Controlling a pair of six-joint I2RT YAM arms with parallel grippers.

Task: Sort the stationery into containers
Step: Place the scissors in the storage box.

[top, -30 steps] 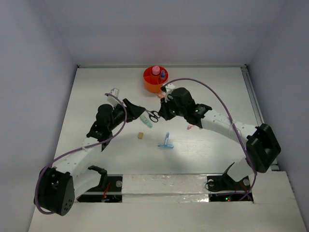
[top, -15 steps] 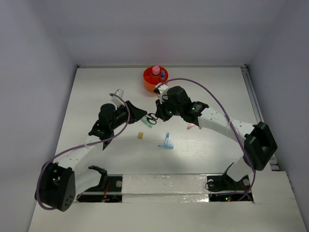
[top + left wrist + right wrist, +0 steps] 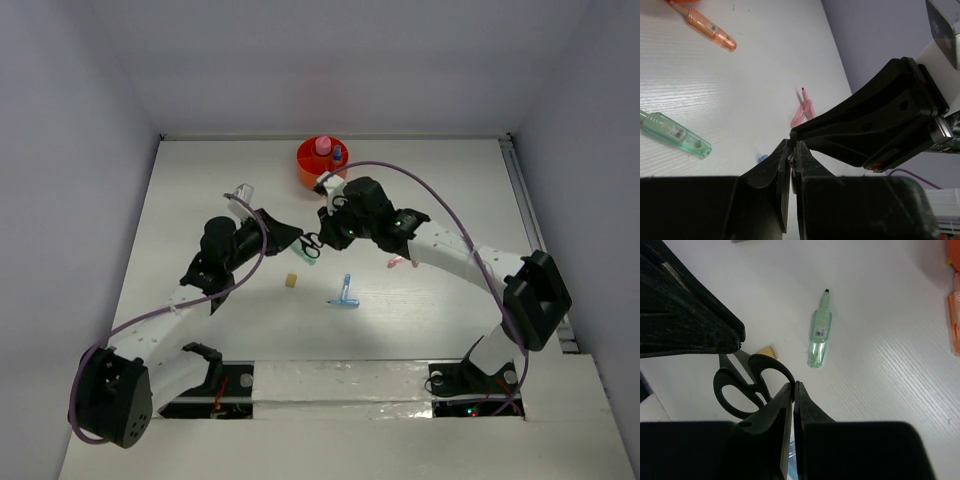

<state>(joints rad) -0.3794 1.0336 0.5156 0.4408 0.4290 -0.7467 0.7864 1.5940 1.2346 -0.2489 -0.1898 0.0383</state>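
The black-handled scissors (image 3: 313, 245) hang between my two grippers above the table's middle. My left gripper (image 3: 297, 239) is shut on the blades; in the left wrist view (image 3: 792, 149) a thin metal strip sits between its jaws. My right gripper (image 3: 325, 236) is shut on the rim of one handle loop (image 3: 771, 371), its jaws (image 3: 792, 386) pinched together. The orange tub (image 3: 309, 175) at the back holds the pink-capped glue bottle (image 3: 322, 146) and the blue pen (image 3: 338, 154). On the table lie the green piece (image 3: 819, 341), tan eraser (image 3: 291, 281), light-blue T-shaped piece (image 3: 345, 294) and pink piece (image 3: 396, 262).
An orange marker (image 3: 706, 24) lies on the table near the tub, also at the right edge of the right wrist view (image 3: 955, 315). White walls close in the table on the left, back and right. Both arms cross the table's middle.
My right gripper has stayed at the scissors' handles and now pinches one loop. My left gripper has closed on the blades.
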